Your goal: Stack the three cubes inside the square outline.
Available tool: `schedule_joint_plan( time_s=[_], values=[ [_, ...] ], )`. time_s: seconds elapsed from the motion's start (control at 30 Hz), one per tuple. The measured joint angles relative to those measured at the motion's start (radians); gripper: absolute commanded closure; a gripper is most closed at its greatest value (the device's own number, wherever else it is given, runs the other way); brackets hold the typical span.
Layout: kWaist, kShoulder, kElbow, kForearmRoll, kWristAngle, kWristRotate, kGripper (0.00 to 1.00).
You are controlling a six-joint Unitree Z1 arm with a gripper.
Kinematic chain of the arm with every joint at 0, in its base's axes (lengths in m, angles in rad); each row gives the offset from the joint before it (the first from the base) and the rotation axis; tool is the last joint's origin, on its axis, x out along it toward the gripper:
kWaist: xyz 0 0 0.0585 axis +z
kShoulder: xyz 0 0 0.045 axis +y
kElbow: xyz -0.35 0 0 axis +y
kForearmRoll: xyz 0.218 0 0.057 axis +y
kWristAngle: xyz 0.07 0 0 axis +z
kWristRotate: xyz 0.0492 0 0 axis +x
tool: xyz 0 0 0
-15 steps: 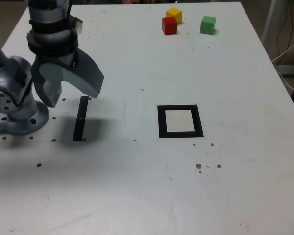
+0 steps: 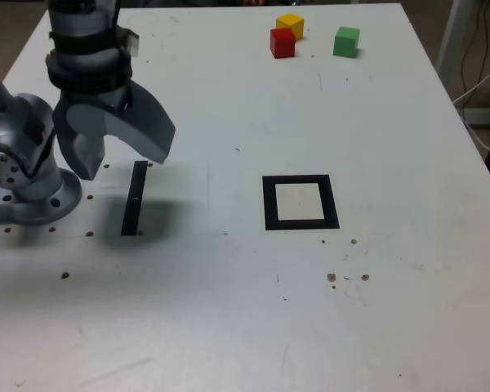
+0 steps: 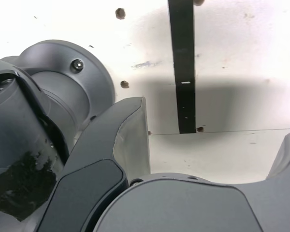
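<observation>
The red cube (image 2: 282, 43), yellow cube (image 2: 291, 25) and green cube (image 2: 347, 42) sit near the surface's (image 2: 376, 318) far edge, well apart from the square outline (image 2: 270, 204). The gripper (image 2: 126, 163), spread wide and empty, hangs by the black strip (image 2: 134, 198); stacking seems unstarted, so next it should reach out to one cube.

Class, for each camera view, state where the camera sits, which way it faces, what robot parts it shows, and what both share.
Exterior view: off the arm, above the table, looking obliquely down across it; shows the arm's base and open gripper.
Wrist view: on the wrist, facing the tabletop past the jaws; shows both jaws and the base.
Shared: black strip, base, gripper.
</observation>
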Motion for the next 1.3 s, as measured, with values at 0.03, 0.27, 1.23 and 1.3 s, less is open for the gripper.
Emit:
schedule_joint_plan(
  time_s=[0.03, 0.27, 1.23, 1.3],
  values=[
    [0.0, 0.0, -0.002, 0.0, 0.001, 0.0, 0.03],
    [0.047, 0.051, -0.062, -0.002, 0.025, 0.07, 0.03],
    [0.513, 0.43, -0.816, 0.275, 0.153, 0.5, 0.03],
    [0.533, 0.451, -0.857, 0.279, 0.162, 0.515, 0.03]
  ],
)
